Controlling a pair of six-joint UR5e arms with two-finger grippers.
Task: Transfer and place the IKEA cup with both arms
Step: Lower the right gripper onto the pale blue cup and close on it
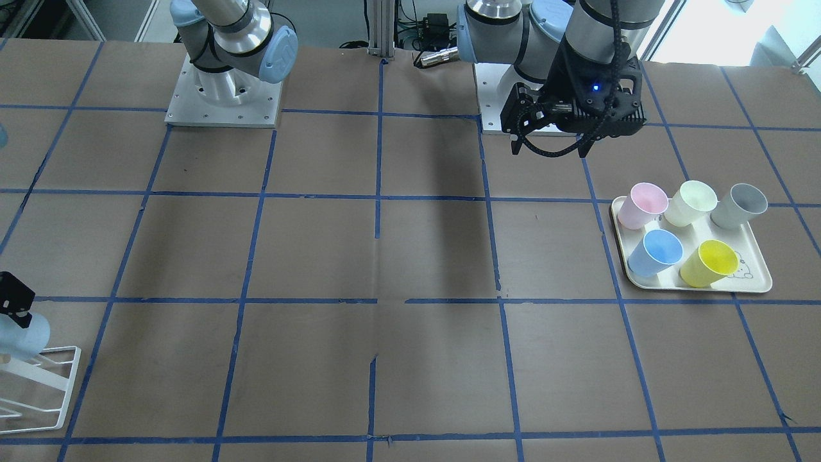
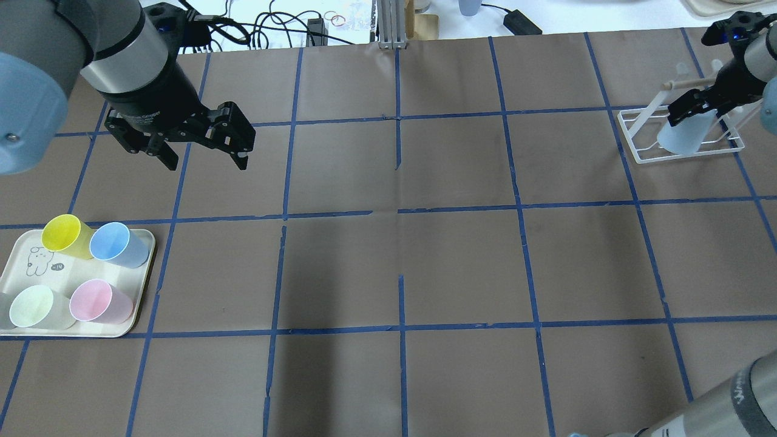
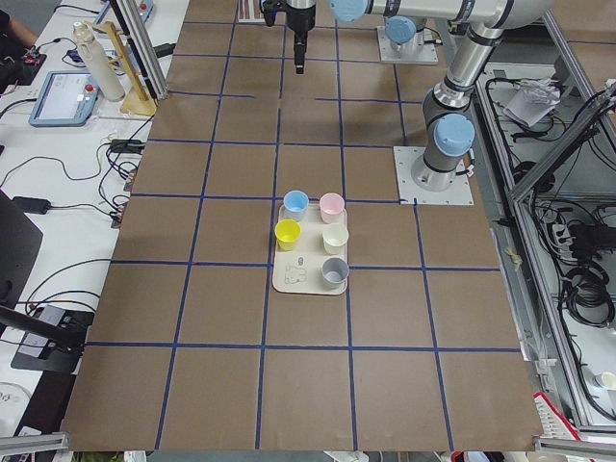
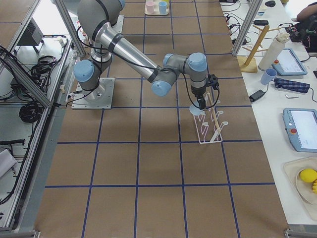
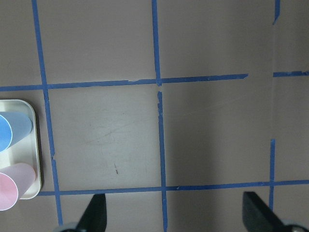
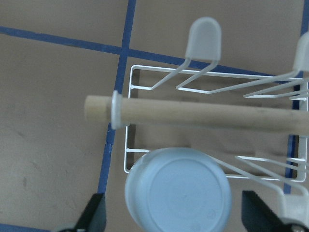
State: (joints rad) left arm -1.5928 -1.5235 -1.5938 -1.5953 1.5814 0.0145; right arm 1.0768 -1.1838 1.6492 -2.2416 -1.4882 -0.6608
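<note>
IKEA cup (image 2: 683, 135): it sits upside down and tilted on the white wire rack (image 2: 628, 136) at the far right end of the table. Its wide mouth faces down into the rack and its flat base points up at the right wrist camera.
Right gripper (image 2: 691, 109): it is right over the cup's base with its jaws spread. In the wrist view the two fingers (image 6: 96, 215) stand on either side of the base, with a sliver of space showing on each side, so nothing is clamped.
Right arm: it reaches out low from the robot's base to the rack.
Rack: a wooden dowel (image 6: 203, 113) runs across it just above the cup. Rounded, frosted-looking peg tips stick up beyond that.
Left gripper (image 2: 206, 164): it hangs in the air above bare table with its fingers wide apart and empty, near the tray but not over it.
Tray (image 2: 61, 271): this cream tray is at the left end of the table, well apart from the rack. It has a small bear drawing in one corner.
Cups on the tray: a yellow cup (image 2: 61, 233), a deeper blue cup (image 2: 112, 243), a pink cup (image 2: 94, 301), a pale green cup (image 2: 33, 306) and a grey cup (image 1: 744, 204), all upright.
Table (image 2: 461, 267): brown paper marked into squares with blue tape.
</note>
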